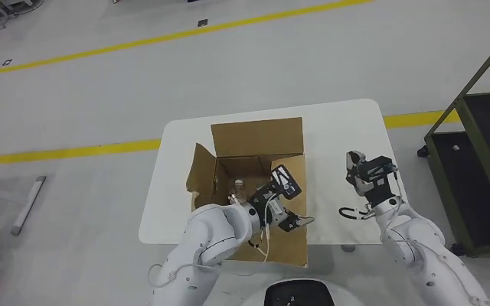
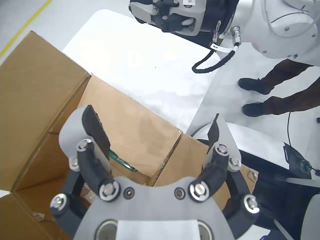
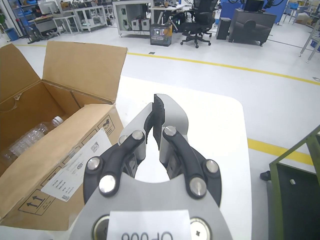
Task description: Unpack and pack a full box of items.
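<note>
Unpacking step: box (image 1: 256, 138) open at the desk's (image 1: 344, 130) near edge, clear bottle (image 3: 32, 136) inside.
Left pincer (image 2: 153, 128) spread wide, empty, over the box's near-right corner; right pincer (image 3: 156, 118) closed, empty, above the desk's right side. Next, probably: left reaches down for the bottle.

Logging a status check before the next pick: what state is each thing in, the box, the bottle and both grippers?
Cardboard box: open, flaps up, standing on the table.
Clear bottle: capped, lying on its side inside the box.
Left gripper: open, empty, over the box.
Right gripper: shut, empty, above the table beside the box.
</note>
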Robot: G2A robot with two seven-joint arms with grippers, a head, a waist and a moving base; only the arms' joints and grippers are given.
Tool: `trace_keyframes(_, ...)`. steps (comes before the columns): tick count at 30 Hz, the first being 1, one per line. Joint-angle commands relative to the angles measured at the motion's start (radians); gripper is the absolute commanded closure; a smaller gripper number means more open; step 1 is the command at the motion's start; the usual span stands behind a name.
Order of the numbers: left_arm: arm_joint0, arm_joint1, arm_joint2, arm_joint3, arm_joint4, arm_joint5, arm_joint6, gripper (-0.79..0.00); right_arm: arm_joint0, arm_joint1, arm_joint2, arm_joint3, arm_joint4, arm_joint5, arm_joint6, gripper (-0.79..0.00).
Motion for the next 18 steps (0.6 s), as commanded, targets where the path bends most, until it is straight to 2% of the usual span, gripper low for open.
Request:
trace_keyframes(1,0.0,0.0,0.0,0.0,-0.001,0.0,0.0,-0.785,-0.003,0.0,-0.014,-0.001,-0.025,-0.01,-0.004,0.0)
trace_keyframes(4,0.013,-0.001,-0.006,0.013,-0.022,0.024,0.026,-0.785,0.002,-0.003,-0.03,0.019,-0.025,-0.015,-0.006,0.0)
trace_keyframes(8,0.032,-0.007,-0.053,0.096,-0.25,0.073,0.16,-0.785,0.024,-0.009,-0.054,0.071,-0.011,-0.016,-0.011,0.0)
trace_keyframes(12,0.014,-0.014,-0.084,0.206,-0.428,0.127,0.228,-0.785,0.049,-0.015,-0.083,0.142,-0.015,-0.016,-0.008,0.0)
trace_keyframes(18,-0.02,-0.019,-0.09,0.331,-0.582,0.209,0.172,-0.785,0.071,-0.024,-0.115,0.199,-0.008,-0.016,-0.011,0.0)
